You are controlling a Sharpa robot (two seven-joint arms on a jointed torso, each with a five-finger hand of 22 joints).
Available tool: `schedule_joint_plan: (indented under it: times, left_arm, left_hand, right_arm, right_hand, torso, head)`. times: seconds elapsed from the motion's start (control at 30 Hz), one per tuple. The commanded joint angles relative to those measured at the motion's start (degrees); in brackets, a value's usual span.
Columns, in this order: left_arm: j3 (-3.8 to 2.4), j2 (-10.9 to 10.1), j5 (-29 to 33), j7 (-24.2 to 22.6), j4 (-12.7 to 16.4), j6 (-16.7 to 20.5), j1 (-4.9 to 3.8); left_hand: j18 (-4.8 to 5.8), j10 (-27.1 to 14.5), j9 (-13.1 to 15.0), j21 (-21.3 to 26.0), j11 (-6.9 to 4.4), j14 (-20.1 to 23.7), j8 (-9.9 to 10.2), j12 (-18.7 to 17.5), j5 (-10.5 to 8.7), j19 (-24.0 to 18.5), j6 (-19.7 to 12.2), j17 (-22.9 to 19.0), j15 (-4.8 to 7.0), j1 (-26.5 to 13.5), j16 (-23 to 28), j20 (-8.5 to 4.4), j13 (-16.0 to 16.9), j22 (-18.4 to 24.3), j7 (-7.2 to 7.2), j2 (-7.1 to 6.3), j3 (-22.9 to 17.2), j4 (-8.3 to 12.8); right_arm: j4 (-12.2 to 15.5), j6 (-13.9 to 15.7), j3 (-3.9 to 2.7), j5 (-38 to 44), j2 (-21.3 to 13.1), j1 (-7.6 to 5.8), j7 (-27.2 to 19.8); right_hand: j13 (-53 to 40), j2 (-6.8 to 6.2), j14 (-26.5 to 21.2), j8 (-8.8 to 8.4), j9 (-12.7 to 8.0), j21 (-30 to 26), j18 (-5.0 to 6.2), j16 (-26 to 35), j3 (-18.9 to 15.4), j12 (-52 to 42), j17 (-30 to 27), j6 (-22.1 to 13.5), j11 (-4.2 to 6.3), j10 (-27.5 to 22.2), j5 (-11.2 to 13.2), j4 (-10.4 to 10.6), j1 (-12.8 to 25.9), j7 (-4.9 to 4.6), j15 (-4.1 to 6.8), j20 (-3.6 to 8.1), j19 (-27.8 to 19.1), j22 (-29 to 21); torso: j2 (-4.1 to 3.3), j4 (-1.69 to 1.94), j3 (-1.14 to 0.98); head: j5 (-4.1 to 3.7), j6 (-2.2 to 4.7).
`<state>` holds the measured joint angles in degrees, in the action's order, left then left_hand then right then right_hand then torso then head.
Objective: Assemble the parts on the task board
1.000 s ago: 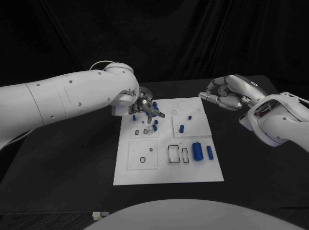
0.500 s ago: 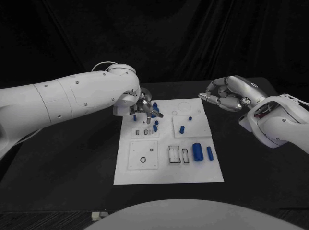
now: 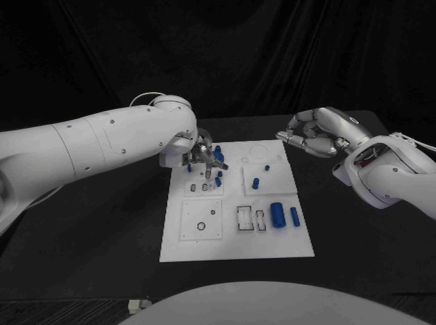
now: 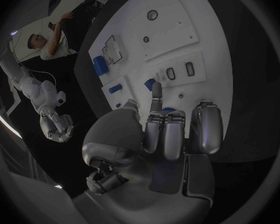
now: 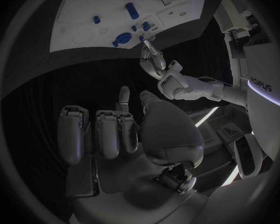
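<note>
The task board (image 3: 235,233) lies in the middle of the black table (image 3: 101,257), with small blue parts (image 3: 277,217) on it. The left hand (image 3: 200,158) hangs over the board's far left corner, near a blue peg (image 3: 218,181); I cannot tell if it holds anything. The right hand (image 3: 315,133) waits off the board, fingers curled, holding nothing. I think the left hand should go down slowly and straight so the peg does not tip.

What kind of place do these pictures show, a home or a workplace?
Probably a robotics lab or test cell: a black table against dark drapes, a white task board with small blue parts, and my own two robot arms.
</note>
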<state>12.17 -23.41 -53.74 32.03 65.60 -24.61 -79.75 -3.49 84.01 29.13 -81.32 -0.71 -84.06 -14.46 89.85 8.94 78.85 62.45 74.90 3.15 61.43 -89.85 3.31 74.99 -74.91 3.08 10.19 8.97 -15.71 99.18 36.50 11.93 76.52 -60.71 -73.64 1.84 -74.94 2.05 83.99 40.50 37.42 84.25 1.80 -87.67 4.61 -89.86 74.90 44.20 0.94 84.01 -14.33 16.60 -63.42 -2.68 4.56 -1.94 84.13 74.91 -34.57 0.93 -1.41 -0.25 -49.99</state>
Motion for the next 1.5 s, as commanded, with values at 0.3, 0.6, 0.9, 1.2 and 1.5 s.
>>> schedule_joint_plan:
  times: [0.3, 0.6, 0.9, 1.2, 1.5]
  left_arm:
    - [-0.05, 0.8, 0.0, -0.4, -0.8, -1.8, 0.95]
    - [-0.05, 1.3, 0.0, -0.7, -1.5, -2.1, 1.48]
    - [-0.05, 1.9, 0.0, -1.2, -2.6, -1.9, 1.96]
    - [-0.05, 2.5, 0.0, -1.7, -3.6, -2.1, 2.58]
    - [-0.05, 3.0, 0.0, -2.3, -4.5, -2.0, 3.10]
  left_hand:
    - [-0.14, 6.0, -0.5, 0.6, 0.61, -5.9, 1.0, 0.1, -0.53, -0.3, 0.2, 15.1, -0.56, 1.0, -0.1, 0.50, 15.0, -4.7, 0.49, 0.14, -0.8, 0.4]
    - [-0.22, 6.0, -1.0, 0.9, 0.71, -5.9, 2.0, 0.1, -0.34, -0.5, 0.4, 15.1, -0.67, 1.8, -0.1, 0.63, 15.0, -4.5, 0.59, 0.29, -1.5, 1.0]
    - [-0.29, 6.0, -1.4, 1.2, 0.78, -5.9, 2.8, 0.1, -0.10, -0.8, 0.6, 15.1, -0.75, 2.5, -0.1, 0.72, 15.0, -4.4, 0.64, 0.32, -2.2, 1.6]
    - [-0.32, 6.0, -1.6, 1.3, 0.82, -5.9, 3.2, 0.1, 0.00, -0.9, 0.6, 15.1, -0.79, 2.8, -0.1, 0.76, 15.0, -4.4, 0.69, 0.32, -2.6, 1.9]
    - [-0.36, 6.0, -1.9, 1.5, 0.89, -5.9, 3.8, 0.1, 0.10, -1.0, 0.5, 15.1, -0.84, 3.1, -0.1, 0.81, 15.0, -4.3, 0.79, 0.32, -3.0, 2.2]
  right_arm:
    - [-0.3, 1.3, -0.04, 0.0, 0.7, 0.15, -1.1]
    - [-0.3, 1.6, -0.04, 0.0, 0.7, 0.16, -1.1]
    - [-0.4, 1.9, -0.04, 0.0, 0.6, 0.16, -1.0]
    - [-0.4, 1.8, -0.04, 0.0, 0.6, 0.16, -0.8]
    - [-0.5, 1.6, -0.04, 0.0, 0.6, 0.16, -0.5]
  right_hand:
    - [-15.1, 0.98, 4.8, 0.02, 0.0, -0.1, -0.26, 0.2, 0.1, -0.1, 8.8, 0.2, 0.52, 6.0, 0.7, 0.3, 1.3, 0.05, 0.37, 0.43, 3.0, 13.1]
    - [-15.1, 1.10, 4.8, 0.01, 0.0, -0.2, -0.25, 0.1, 0.1, -0.1, 8.9, 0.2, 0.52, 6.0, 0.7, 0.2, 1.4, 0.05, 0.37, 0.43, 3.0, 13.1]
    - [-15.1, 1.13, 4.8, -0.01, 0.0, -0.3, -0.23, 0.2, 0.0, -0.1, 8.8, 0.2, 0.52, 6.0, 0.8, 0.2, 1.5, 0.05, 0.37, 0.43, 3.0, 13.0]
    - [-15.1, 1.14, 4.8, -0.02, 0.0, -0.4, -0.20, 0.2, 0.0, -0.1, 8.7, 0.2, 0.52, 6.0, 0.8, 0.2, 1.5, 0.05, 0.37, 0.43, 2.9, 13.0]
    - [-15.1, 1.16, 4.8, -0.05, 0.0, -0.5, -0.17, 0.2, 0.0, -0.1, 8.6, 0.2, 0.52, 6.0, 0.8, 0.2, 1.6, 0.05, 0.37, 0.43, 2.9, 13.0]
  torso:
    - [0.18, -0.02, 0.09]
    - [0.27, -0.01, 0.10]
    - [0.33, -0.05, 0.16]
    - [0.46, -0.08, 0.14]
    - [0.49, -0.05, 0.20]
  head:
    - [0.04, -0.01]
    - [-0.08, -0.01]
    - [0.02, -0.01]
    - [-0.12, -0.01]
    - [-0.16, -0.01]
